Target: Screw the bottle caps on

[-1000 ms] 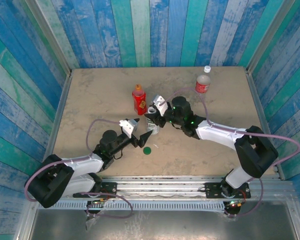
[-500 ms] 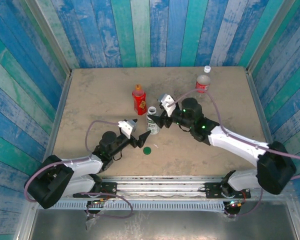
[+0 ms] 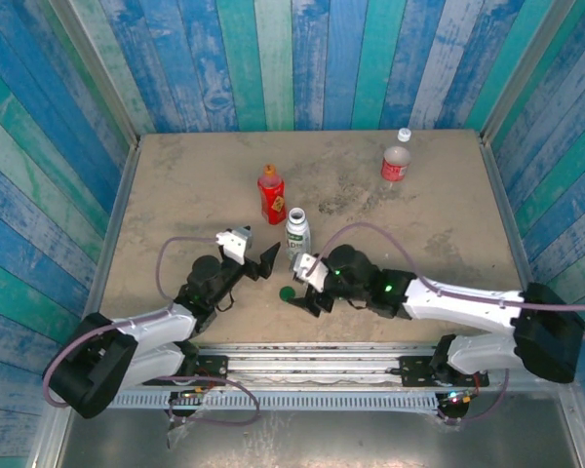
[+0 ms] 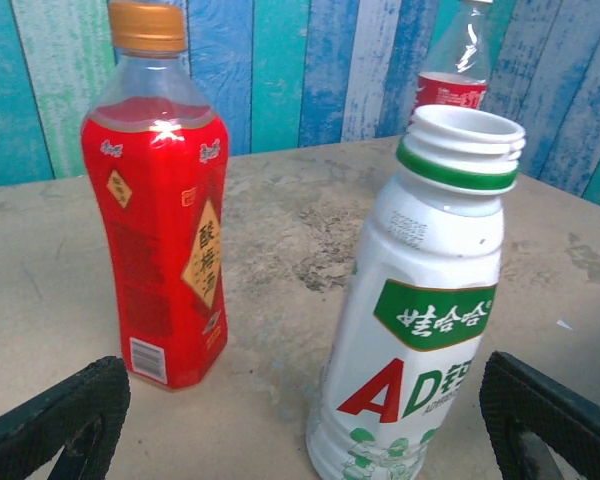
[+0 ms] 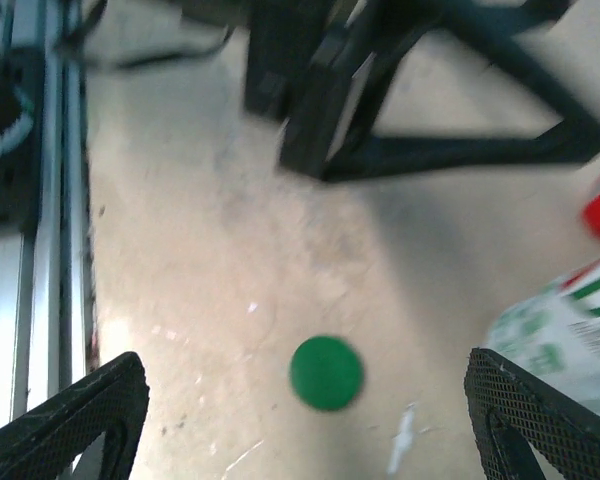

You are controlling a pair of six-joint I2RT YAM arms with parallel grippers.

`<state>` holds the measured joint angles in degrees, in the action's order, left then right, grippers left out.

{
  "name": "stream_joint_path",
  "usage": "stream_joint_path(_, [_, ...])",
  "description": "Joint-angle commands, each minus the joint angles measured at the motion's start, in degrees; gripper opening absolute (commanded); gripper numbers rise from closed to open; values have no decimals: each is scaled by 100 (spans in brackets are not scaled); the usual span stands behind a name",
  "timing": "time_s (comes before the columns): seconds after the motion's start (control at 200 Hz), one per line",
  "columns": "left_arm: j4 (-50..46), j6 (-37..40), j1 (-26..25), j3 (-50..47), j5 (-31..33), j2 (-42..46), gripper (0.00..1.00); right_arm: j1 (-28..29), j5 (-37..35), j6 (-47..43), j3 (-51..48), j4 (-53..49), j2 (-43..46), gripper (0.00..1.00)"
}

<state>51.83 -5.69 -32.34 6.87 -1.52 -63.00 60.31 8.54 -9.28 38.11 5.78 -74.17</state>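
**A:** Now, where does the dark green cap (image 5: 326, 372) sit?

**B:** Flat on the table (image 3: 195, 185), near side, just in front of the white-labelled bottle (image 4: 420, 330). That bottle's neck is open and its threads are bare. The right gripper (image 3: 300, 291) hangs near the cap, still well above the table, with its jaws wide apart and nothing in them. In the blurred wrist view the cap lies ahead of the fingers, between them.

**A:** And the left?

**B:** The left gripper (image 3: 265, 263) faces the bottle from the near side, jaws apart too, not touching it. My read is that it is lined up to clamp the body so the bottle cannot spin under a turning cap.

**A:** The others?

**B:** The red bottle (image 4: 165, 230) stands just beside, with its orange cap (image 4: 145, 25) on. The clear bottle (image 3: 396, 164) is far right and well apart, with the white cap (image 3: 404, 135) on top. I cannot tell how tight either cap is.

**A:** Which step is this?

**B:** Picking up the green cap, I judge. The cap is thin, so the fingers need to go low.
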Motion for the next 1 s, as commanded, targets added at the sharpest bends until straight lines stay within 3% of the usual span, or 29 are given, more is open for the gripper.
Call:
stream_joint_path(0.0, [-51,-116,59,-108,187,238,94,76,-295,159,-90,52,-450,85])
stream_joint_path(0.22, [-304,-64,95,-151,334,458,94,69,-599,31,-34,430,-1559,84])
stream_joint_path(0.621, [-411,-29,144,-204,388,613,94,-11,-231,123,543,272,-2625,75])
stream_joint_path(0.991, [-455,-3,149,-213,363,647,94,-37,-449,279,902,-24,-2957,49])
